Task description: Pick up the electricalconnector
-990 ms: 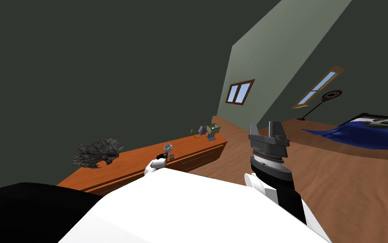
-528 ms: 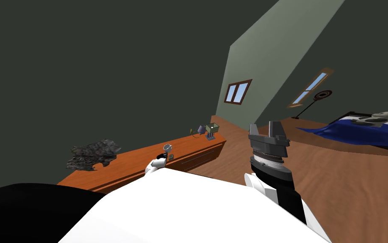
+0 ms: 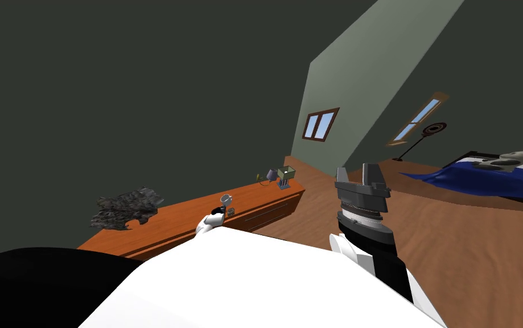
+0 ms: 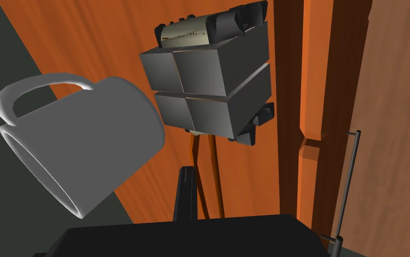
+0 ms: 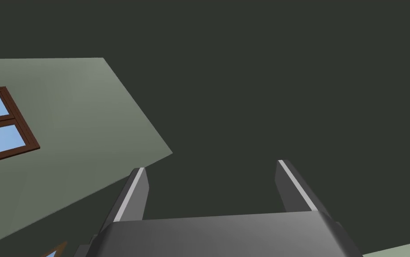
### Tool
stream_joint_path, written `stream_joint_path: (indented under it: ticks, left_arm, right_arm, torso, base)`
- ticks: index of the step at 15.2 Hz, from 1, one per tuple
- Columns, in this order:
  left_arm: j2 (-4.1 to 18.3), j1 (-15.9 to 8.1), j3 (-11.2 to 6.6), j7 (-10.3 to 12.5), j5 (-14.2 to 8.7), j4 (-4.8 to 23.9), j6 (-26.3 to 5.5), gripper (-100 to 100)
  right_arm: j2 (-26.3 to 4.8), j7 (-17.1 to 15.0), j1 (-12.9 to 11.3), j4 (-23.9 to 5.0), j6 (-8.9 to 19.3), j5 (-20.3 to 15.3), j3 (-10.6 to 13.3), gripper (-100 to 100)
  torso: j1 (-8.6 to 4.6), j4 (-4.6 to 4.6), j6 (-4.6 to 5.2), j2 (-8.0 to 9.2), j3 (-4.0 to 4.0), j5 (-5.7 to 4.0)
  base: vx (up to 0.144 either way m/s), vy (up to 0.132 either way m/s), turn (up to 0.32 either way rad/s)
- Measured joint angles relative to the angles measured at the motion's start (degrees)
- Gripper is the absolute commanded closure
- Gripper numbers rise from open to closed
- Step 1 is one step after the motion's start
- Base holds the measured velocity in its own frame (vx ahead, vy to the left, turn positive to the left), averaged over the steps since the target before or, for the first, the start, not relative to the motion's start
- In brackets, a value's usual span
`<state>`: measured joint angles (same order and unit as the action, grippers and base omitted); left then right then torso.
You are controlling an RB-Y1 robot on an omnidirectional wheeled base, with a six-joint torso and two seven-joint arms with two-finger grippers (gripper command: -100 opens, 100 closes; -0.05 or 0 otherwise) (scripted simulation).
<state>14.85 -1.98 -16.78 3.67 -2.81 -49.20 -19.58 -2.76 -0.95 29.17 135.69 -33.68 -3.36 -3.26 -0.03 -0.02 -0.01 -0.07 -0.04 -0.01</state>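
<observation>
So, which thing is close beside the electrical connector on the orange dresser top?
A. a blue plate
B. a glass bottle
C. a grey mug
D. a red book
C: the left wrist view shows a grey mug with a curved handle close beside the blocky grey electrical connector on the orange dresser top.
</observation>
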Motion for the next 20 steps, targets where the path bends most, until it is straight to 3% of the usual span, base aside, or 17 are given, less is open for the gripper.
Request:
stream_joint_path:
  ticks: [7, 8, 20]
  left_arm:
    - [-0.7, 3.7, 1.47, -1.0, -1.2, -7.5, -3.7, 100]
    - [-0.7, 3.9, 1.52, -1.1, -1.3, -7.9, -4.0, -100]
    - [0.2, 1.8, -0.59, 1.0, -4.0, -8.3, -13.1, -100]
  right_arm:
    - [0.0, 0.0, 0.0, 0.0, 0.0, 0.0, 0.0, 0]
    - [0.0, 0.0, 0.0, 0.0, 0.0, 0.0, 0.0, 0]
    - [0.0, 0.0, 0.0, 0.0, 0.0, 0.0, 0.0, 0]
  torso:
    - [0.0, -0.01, 0.0, -0.03, -0.02, 0.0]
    - [0.01, 0.0, 0.01, -0.02, -0.01, 0.0]
    - [0.2, 0.03, 0.02, 0.13, 0.07, 0.04]
  base:
    - [0.017, -0.011, 0.046]
    - [-0.005, 0.013, -0.06]
    - [-0.02, 0.039, -0.067]
